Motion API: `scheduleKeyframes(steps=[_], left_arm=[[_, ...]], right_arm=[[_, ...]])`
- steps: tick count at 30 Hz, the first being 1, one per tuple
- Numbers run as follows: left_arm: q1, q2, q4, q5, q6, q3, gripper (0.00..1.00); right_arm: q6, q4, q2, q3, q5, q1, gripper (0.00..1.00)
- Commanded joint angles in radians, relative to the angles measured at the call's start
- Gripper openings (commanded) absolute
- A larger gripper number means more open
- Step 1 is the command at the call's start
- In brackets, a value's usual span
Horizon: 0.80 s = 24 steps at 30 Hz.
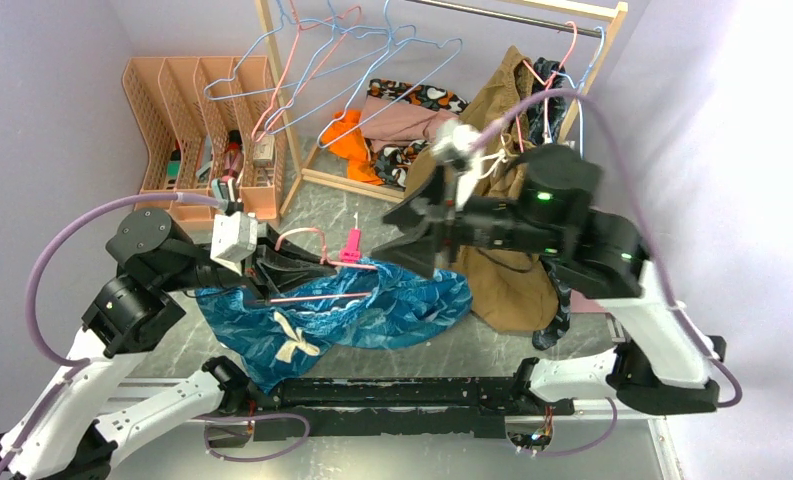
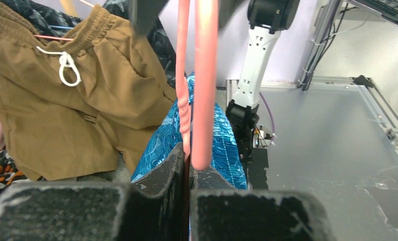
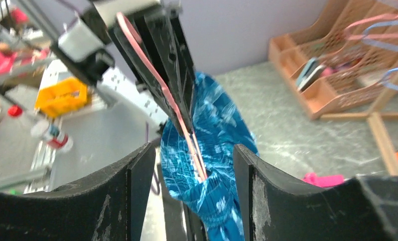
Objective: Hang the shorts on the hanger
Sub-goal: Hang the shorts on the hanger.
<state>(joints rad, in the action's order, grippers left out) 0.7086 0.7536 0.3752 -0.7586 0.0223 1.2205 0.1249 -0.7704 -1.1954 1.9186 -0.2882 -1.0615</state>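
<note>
The shorts (image 1: 412,305) hang crumpled from the hanger in the air at the lower centre of the overhead view, with the cream drawstring toward the bottom edge. The hanger (image 1: 322,296) is at their upper left part. In the right wrist view its pink wire runs down into the teal fabric.

The left gripper (image 2: 189,160) has its fingers clamped tight on the hanger's wire. The right gripper (image 3: 192,150) has its fingers open above the shorts, with nothing in the gap.

At upper left, a peach slotted organizer (image 1: 187,110) holds a few small items that can't be identified. At upper centre, a wooden rack (image 1: 272,60) carries light-blue hangers (image 1: 372,60). Tan shorts (image 1: 502,270) hang at its right.
</note>
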Motion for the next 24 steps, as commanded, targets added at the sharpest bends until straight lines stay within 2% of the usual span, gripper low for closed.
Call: scheduleKeyframes(steps=[1,6,11,15,19,22,24], left_arm=[[-0.003,0.016,-0.022,-0.090,0.011,0.051,0.07],[-0.003,0.051,-0.036,-0.101,0.002,0.063,0.07],[-0.004,0.080,-0.046,-0.099,-0.008,0.063,0.07],[-0.004,0.093,-0.048,-0.087,-0.010,0.063,0.07],[-0.003,0.095,-0.055,-0.084,0.000,0.057,0.07],[-0.003,0.088,-0.047,-0.075,-0.001,0.048,0.07],[-0.004,0.079,-0.035,-0.068,-0.001,0.042,0.13]], right_arm=[[-0.034,0.056,-0.036,-0.094,-0.208,-0.002,0.61],[-0.045,0.126,-0.022,-0.189,-0.228,-0.002,0.59],[-0.056,0.152,-0.003,-0.248,-0.221,-0.002,0.52],[-0.063,0.172,0.006,-0.275,-0.195,-0.002,0.30],[-0.078,0.188,0.012,-0.302,-0.158,-0.003,0.00],[-0.081,0.236,0.047,-0.352,-0.134,-0.004,0.00],[-0.085,0.251,0.066,-0.366,-0.124,-0.004,0.00]])
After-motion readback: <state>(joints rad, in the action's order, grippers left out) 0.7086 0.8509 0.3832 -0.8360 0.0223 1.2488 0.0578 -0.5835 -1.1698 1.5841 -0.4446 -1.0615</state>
